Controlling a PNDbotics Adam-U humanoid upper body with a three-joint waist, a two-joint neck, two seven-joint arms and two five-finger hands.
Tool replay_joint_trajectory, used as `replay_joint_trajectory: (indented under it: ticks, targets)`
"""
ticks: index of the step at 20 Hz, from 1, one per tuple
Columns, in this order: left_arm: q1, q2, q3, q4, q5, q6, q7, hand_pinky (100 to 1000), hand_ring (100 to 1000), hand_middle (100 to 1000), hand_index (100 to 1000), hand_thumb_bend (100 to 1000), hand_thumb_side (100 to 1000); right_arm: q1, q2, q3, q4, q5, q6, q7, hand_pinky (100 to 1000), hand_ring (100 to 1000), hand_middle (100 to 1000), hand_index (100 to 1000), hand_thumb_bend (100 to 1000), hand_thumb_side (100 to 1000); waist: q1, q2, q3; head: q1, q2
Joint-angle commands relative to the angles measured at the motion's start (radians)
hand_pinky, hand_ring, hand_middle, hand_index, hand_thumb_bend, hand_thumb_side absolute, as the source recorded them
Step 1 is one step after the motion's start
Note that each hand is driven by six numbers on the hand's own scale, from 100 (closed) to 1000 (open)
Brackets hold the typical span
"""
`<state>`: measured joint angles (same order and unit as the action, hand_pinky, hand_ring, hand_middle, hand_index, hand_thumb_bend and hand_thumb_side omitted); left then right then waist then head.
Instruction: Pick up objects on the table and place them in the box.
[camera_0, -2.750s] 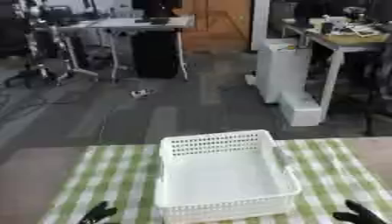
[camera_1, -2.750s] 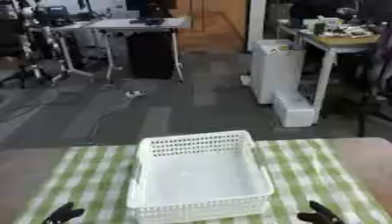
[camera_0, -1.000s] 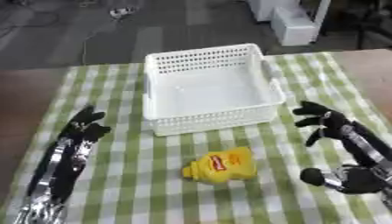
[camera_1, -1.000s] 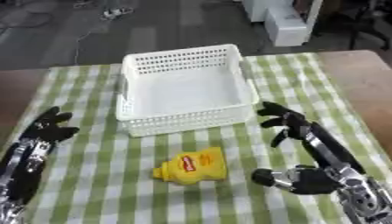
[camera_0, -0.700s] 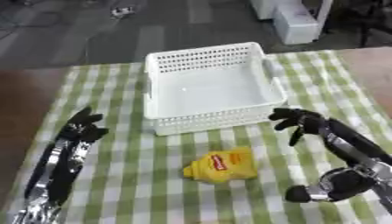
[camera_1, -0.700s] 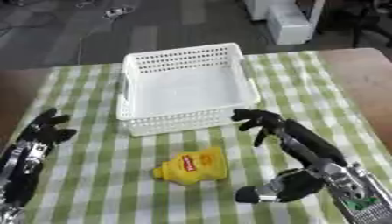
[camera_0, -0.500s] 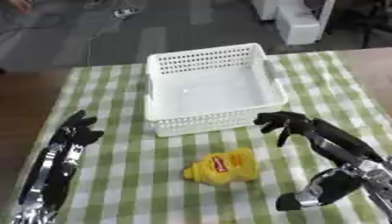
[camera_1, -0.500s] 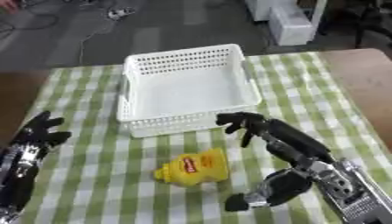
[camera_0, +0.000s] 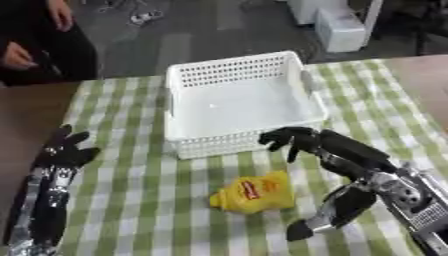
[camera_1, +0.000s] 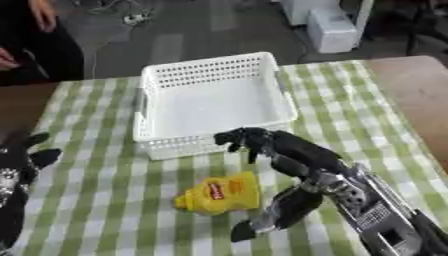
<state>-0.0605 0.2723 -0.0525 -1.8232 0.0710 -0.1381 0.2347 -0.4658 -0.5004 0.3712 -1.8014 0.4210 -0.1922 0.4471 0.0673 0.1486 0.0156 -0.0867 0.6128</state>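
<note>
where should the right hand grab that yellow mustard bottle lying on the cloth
Probably across the wide body of the yellow mustard bottle, coming down from above. It lies flat, cap end pointing left, and the right hand is already spread open just to its right.

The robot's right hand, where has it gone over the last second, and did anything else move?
The right hand has swung in from the table's right side toward the middle, now open above and beside the yellow bottle, holding nothing. The bottle and white basket stayed put; the left hand moved a little left and up.
</note>
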Motion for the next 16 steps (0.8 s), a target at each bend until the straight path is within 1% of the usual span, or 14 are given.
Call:
replay_joint_trajectory:
  ticks: [1,4,9,16]
  targets:
    - [0.000,0.008,0.012,-0.026,0.007,-0.005,0.014,797,724,788,956,385,774,-0.057,0.021,0.001,0.044,0.037,-0.015,-0.021,602,804,877,992,858,655,0.002,-0.015,0.004,-0.021,-0.020]
    - [0.002,0.007,0.012,-0.028,0.008,-0.006,0.017,797,724,788,956,385,773,-0.106,0.042,0.008,0.095,0.063,-0.027,-0.037,606,803,877,990,854,654,0.005,-0.018,0.008,-0.031,-0.027]
    - [0.004,0.003,0.012,-0.032,0.010,-0.006,0.017,797,724,788,956,389,771,-0.159,0.065,0.018,0.166,0.093,-0.046,-0.048,608,802,877,987,852,652,0.010,-0.021,0.018,-0.046,-0.037]
    - [0.003,-0.002,0.012,-0.037,0.012,-0.006,0.016,785,724,766,956,392,770,-0.181,0.103,0.029,0.256,0.112,-0.066,-0.056,597,791,865,981,844,649,0.013,-0.017,0.038,-0.056,-0.042]
